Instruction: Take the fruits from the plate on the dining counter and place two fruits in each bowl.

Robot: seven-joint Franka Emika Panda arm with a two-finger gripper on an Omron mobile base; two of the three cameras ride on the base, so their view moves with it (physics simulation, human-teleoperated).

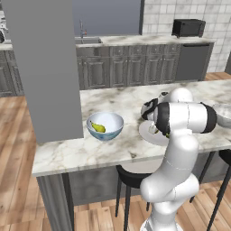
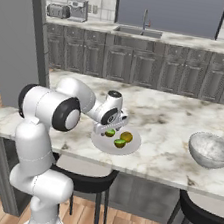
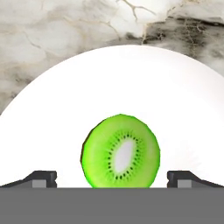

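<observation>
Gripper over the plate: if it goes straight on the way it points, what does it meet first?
Most likely the green fruit lying on the plate, centred between the open fingers. The gripper has not touched it yet; how far off is unclear.

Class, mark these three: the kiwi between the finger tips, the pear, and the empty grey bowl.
kiwi (image 3: 120, 151), hand view, middle of its cut face.
pear (image 1: 98, 127), left base view, its yellow body inside the blue bowl.
grey bowl (image 2: 210, 150), right base view, inner wall.

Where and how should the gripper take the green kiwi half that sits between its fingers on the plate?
Probably across the kiwi half's rounded sides at its widest part, coming straight down from above: it lies cut face up on the plate, centred between the open gripper.
</observation>
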